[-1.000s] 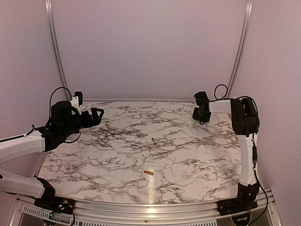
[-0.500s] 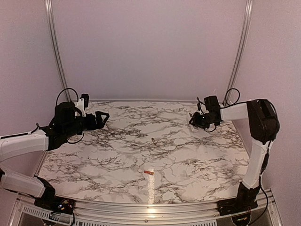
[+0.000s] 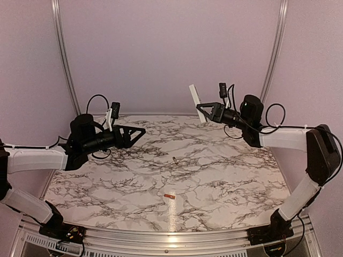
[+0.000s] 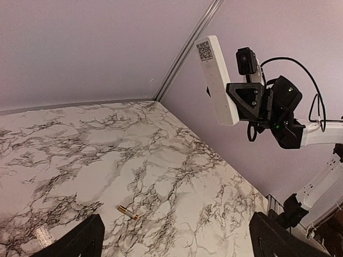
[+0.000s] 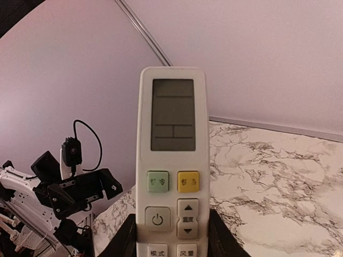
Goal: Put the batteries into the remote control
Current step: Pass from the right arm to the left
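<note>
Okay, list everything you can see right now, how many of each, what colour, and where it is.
remote control: one, white, up in the air over the table's far right.
batteries: two, copper-brown, lying apart on the table, one mid-table, the other nearer the front edge.
table: one, white marble with dark veins, under both arms.
left pincer: one, black, open and empty, above the far left of the table.
right pincer: one, black, shut on the remote control's lower end.

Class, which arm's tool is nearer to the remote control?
Right. The right tool grips the remote control in the air; the left tool is open, well apart from it on the opposite side.
</note>
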